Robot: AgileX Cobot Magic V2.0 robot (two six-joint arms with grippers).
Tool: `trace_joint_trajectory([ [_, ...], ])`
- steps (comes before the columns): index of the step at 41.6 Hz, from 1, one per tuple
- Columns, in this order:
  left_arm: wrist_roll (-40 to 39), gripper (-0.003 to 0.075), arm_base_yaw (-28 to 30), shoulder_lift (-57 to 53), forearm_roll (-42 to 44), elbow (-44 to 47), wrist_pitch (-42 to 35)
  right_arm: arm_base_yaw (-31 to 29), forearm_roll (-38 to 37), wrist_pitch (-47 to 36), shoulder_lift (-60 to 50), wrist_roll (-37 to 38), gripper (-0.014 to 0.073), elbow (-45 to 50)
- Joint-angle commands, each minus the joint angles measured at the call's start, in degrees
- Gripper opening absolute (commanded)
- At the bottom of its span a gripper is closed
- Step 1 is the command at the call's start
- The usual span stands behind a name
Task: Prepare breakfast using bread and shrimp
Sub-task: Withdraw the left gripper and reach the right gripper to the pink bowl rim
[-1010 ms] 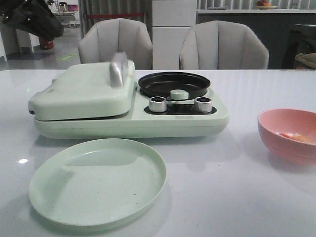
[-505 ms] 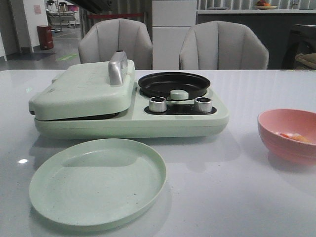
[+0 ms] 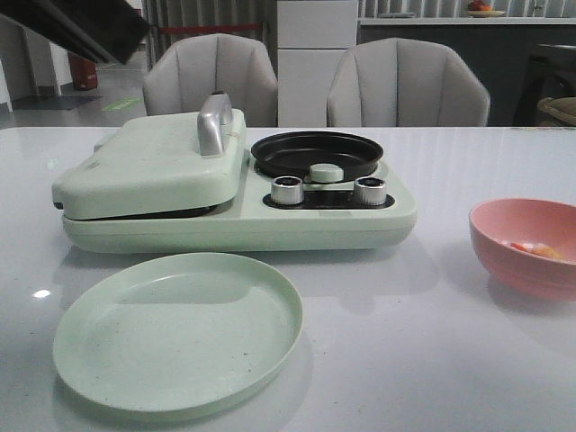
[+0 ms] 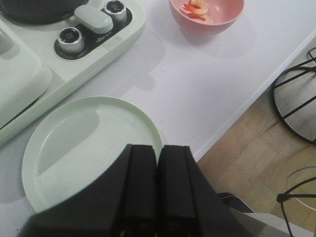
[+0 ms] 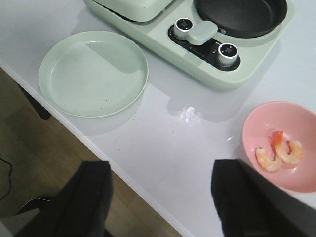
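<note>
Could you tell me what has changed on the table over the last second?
The silver handle on the pale green hinged lid was motion-blurred a second ago and is now sharp, so the lid has settled. The dark arm left the upper-left corner, then returned. Nothing was grasped or released. The round pale green plate, black pan and pink bowl with shrimp stayed put.

Dark arm (image 3: 76,27) back at upper left, after brief absence.
</note>
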Motion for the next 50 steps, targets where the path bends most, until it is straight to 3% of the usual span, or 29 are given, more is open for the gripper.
trace_joint_trajectory([
  [1,-1.6,0.0103,-0.5,-3.2,-0.7,-1.5,-1.3,0.1,-0.6,-4.0,-0.2,-0.2,0.0537,-1.5],
  [13,-1.6,0.0102,-0.4,-9.4,-0.6,4.6,-1.5,0.1,-0.5,-4.2,-0.2,-0.2,0.0537,-1.5],
  [30,-1.6,0.0102,-0.4,-9.0,-0.6,4.7,-1.5,0.1,0.3,-11.0,0.1,-0.2,0.0537,-1.5],
  [34,-1.6,0.0102,-0.4,-9.0,-0.6,4.7,-1.4,-0.8,-1.2,-9.3,2.4,-0.2,0.0537,-3.0],
  [43,-1.6,0.0102,-0.4,-8.9,-0.6,4.7,-1.5,-9.0,-4.6,3.6,13.5,-0.2,0.0537,-12.0],
  [50,-1.6,0.0102,-0.4,-8.9,-0.6,4.7,-1.5,-20.9,-4.5,6.4,20.5,-0.2,0.0537,-15.8],
])
